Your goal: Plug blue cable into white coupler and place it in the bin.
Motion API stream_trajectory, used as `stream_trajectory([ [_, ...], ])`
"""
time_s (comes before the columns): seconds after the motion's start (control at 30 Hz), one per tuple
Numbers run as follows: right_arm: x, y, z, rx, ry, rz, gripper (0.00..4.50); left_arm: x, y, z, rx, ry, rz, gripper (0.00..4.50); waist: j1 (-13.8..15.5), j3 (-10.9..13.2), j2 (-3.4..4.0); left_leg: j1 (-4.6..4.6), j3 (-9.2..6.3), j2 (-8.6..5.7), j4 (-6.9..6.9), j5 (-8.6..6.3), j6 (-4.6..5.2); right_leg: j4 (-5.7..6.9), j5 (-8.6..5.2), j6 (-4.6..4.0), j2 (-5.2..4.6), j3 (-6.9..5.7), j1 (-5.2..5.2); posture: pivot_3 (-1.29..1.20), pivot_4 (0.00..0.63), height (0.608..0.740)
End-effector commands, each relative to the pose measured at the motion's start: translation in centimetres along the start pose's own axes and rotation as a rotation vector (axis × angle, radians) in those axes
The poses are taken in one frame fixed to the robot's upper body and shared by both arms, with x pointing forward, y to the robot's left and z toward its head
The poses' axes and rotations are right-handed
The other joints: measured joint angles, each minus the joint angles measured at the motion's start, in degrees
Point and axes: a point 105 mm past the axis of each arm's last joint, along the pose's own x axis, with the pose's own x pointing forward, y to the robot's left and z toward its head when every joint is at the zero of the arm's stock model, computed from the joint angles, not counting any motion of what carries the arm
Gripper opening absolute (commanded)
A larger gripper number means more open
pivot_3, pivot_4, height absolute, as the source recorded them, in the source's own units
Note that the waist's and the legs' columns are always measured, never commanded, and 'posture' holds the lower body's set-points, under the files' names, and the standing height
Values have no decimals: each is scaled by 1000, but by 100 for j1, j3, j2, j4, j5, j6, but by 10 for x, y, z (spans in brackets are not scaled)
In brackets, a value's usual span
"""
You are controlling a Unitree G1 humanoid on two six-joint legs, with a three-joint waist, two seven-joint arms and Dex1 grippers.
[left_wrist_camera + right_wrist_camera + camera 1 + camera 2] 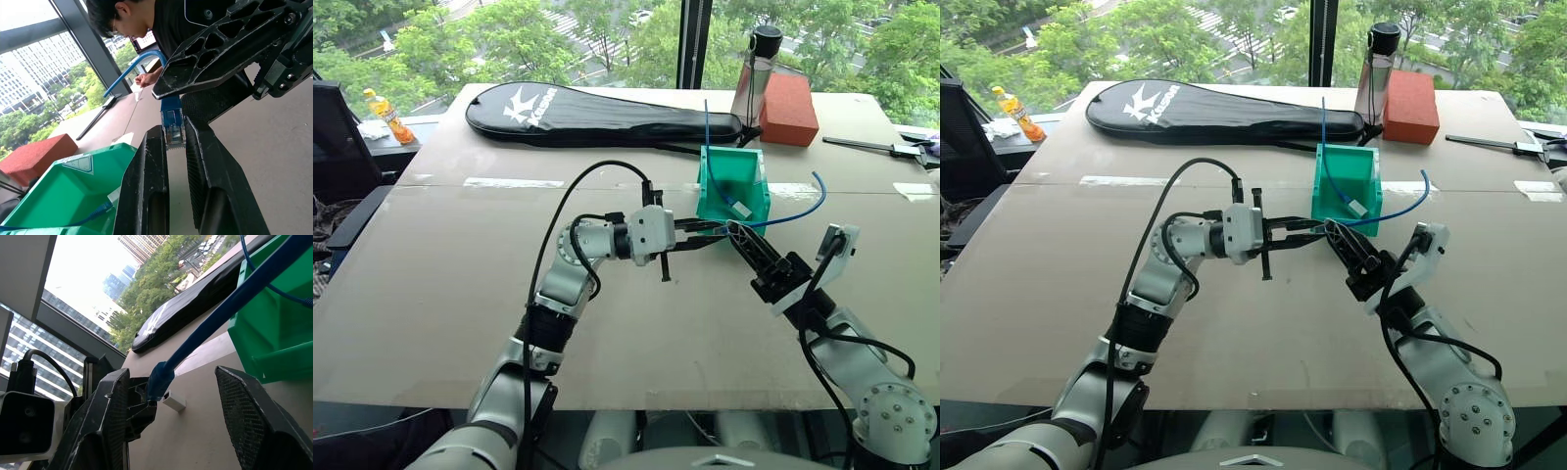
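Cable point(172, 128): blue plug pinched in my closed left fingers point(146, 186); cord partly behind my half-open, empty right fingers point(220, 54).

right tool point(173, 431): its two black fingers stand apart, with the blue cable between them
blue cable point(230, 308): runs slantwise across the gap; its plug end is gripped by the left tool point(139, 406)
white coupler point(174, 402): small block lying on the tabletop point(195, 440), just beside the plug
bin point(274, 333): green, with a thin blue cord inside
black racket bag point(176, 318): lies farther off on the tabletop, before the window
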Motion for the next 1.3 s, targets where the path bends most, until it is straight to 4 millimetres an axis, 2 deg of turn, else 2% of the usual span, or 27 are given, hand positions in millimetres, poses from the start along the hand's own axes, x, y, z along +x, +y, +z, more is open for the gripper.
stream_trajectory([
  [0.03,1,9,5,0,-17,45,2417,0,2,12,38,-44,16,0,1,0,0,0,0,0,0,0,0,0,0,0,0,0,0,0,150,740],
  [0.1,1,9,5,-1,-16,45,1923,0,1,12,37,-45,14,0,3,0,0,0,0,0,0,0,0,0,0,0,0,-1,0,0,150,740],
  [0.2,1,8,5,-5,-18,43,392,-1,-1,11,31,-45,11,0,0,0,0,0,0,0,0,0,0,0,0,0,0,0,0,0,150,740],
  [0.23,1,8,5,-7,-18,43,22,-1,-1,11,30,-44,11,0,-1,0,0,0,0,0,0,0,0,0,0,0,0,0,0,0,150,740],
  [0.43,2,10,5,-22,-4,59,22,0,-2,11,27,-48,8,0,3,0,0,0,1,1,0,0,0,-1,0,0,-1,0,0,0,150,740],
  [0.5,2,10,6,-25,-5,62,22,-2,-1,13,-20,-65,10,0,1,0,0,0,1,1,0,0,0,-1,0,0,0,0,0,0,150,740],
  [0.63,2,10,7,-46,-5,64,0,-11,11,13,-113,-62,91,1956,-3,0,0,0,0,2,0,0,0,0,0,0,0,0,0,0,150,740],
  [0.67,2,10,7,-52,-3,66,0,-15,15,10,-123,-43,124,2283,-2,0,0,0,0,2,0,0,0,0,0,0,0,0,0,0,150,740],
  [0.77,3,7,9,-77,2,66,0,-41,25,-3,-221,22,243,3682,-29,0,0,1,0,2,0,0,0,0,0,0,0,0,0,0,150,740],
  [0.9,3,2,15,-107,-13,60,0,-96,48,-19,-324,142,488,3682,-84,1,1,1,-2,6,0,0,0,0,0,0,2,-3,-1,0,150,740],
  [1.07,5,0,16,-119,-15,68,0,-135,53,-36,-381,238,603,3682,-56,1,0,0,-3,4,0,0,0,0,-1,1,-2,-6,-1,0,150,740],
  [1.17,8,0,16,-124,-14,78,0,-146,46,-51,-418,295,581,3682,-55,1,0,1,4,1,0,0,0,-2,0,1,-4,0,-1,0,150,740],
  [1.3,9,0,15,-132,-10,86,0,-149,39,-67,-429,346,487,3682,-45,1,0,0,2,2,-1,0,0,-1,-1,0,-1,-4,-2,0,150,740],
])
